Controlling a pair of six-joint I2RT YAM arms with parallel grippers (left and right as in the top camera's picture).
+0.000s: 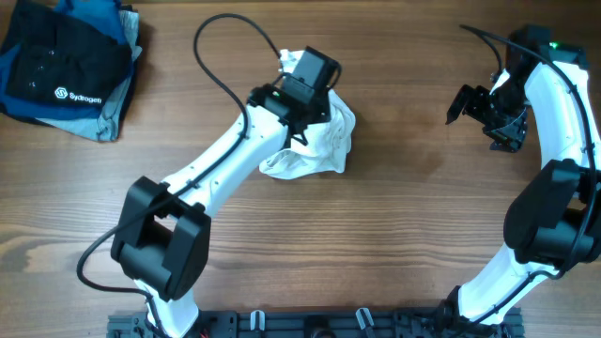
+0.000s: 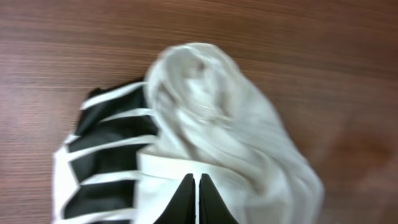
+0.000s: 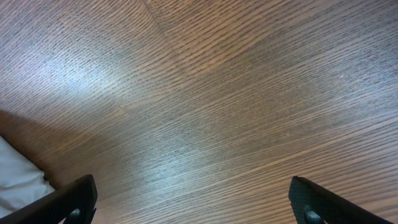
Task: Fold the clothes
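Observation:
The clothes (image 1: 324,143) are one white garment bunched into a crumpled heap at the table's middle back. In the left wrist view the clothes (image 2: 242,130) fill the lower middle of the frame, blurred, with a black-and-white striped part (image 2: 106,149) at the left. My left gripper (image 1: 302,130) sits on top of the heap. Its fingers (image 2: 199,179) are pressed together, and the white cloth runs right up to the tips, pinched there. My right gripper (image 1: 481,111) hangs at the far right, apart from the garment. It stands wide open (image 3: 193,190) over bare wood, with a white corner of the clothes (image 3: 15,177) at the view's left edge.
A dark blue-black folded stack (image 1: 66,66) with a white logo lies at the back left corner. The left arm's black cable (image 1: 218,66) loops over the table behind the arm. Bare wooden table (image 1: 413,216) spreads between the two arms.

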